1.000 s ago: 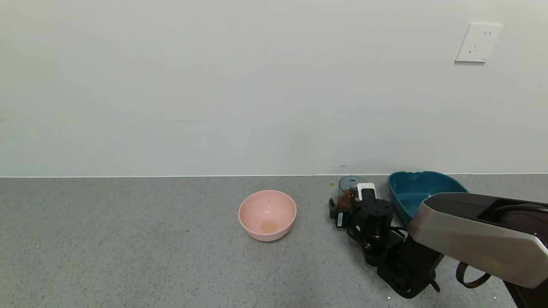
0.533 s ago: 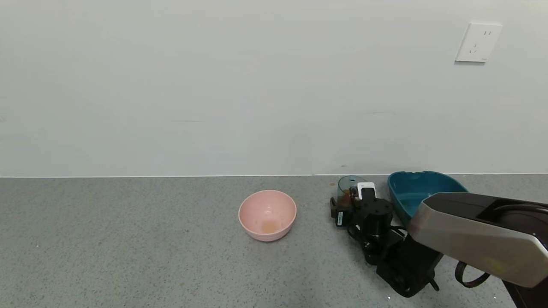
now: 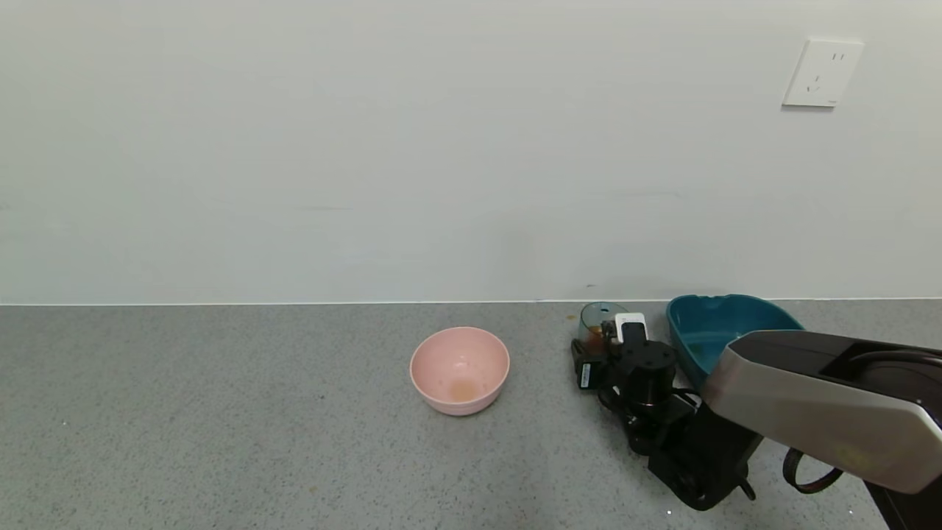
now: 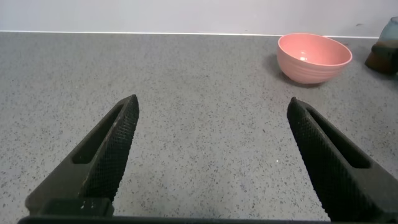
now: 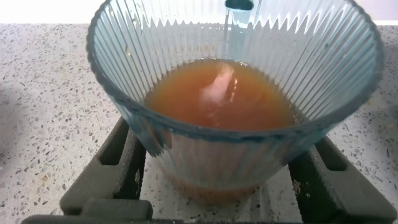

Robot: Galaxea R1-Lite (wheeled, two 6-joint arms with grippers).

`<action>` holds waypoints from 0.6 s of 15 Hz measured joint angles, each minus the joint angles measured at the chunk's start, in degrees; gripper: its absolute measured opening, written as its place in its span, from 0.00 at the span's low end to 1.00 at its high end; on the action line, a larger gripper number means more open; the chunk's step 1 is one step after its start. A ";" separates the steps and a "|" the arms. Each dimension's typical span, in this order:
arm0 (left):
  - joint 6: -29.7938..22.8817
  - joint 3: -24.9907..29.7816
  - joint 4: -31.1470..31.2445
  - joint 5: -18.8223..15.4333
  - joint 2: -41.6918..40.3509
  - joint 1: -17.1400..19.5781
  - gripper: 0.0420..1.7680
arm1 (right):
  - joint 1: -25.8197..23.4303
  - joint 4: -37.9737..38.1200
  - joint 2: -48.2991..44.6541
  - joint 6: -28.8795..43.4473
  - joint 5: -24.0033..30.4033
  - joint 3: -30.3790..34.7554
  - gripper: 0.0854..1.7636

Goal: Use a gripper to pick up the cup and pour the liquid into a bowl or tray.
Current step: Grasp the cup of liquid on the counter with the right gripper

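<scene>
The ribbed blue-green cup (image 3: 600,316) stands upright on the grey counter near the wall, just left of the dark teal basin (image 3: 706,324). Orange-brown liquid (image 5: 221,93) fills its lower part. My right gripper (image 3: 598,340) reaches in from the near side, low over the counter, and is shut on the cup (image 5: 230,155), one black finger pressed against each side of its base. The basin looks empty where I can see into it; my right arm hides its near end. My left gripper (image 4: 211,112) is open over bare counter, out of the head view.
A round pink bowl (image 3: 460,368) with a faint orange stain inside sits left of the cup, also seen as the pink bowl (image 4: 314,56) from the left wrist. The wall runs close behind cup and basin, with a socket (image 3: 822,72) high on the right.
The right gripper's fingers have closed inward onto the cup's sides. The cup, basin and pink bowl stay where they were.
</scene>
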 joint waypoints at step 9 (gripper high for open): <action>-0.02 0.00 0.00 0.00 0.00 0.00 0.97 | -0.38 0.44 -1.24 -0.09 0.26 0.02 0.75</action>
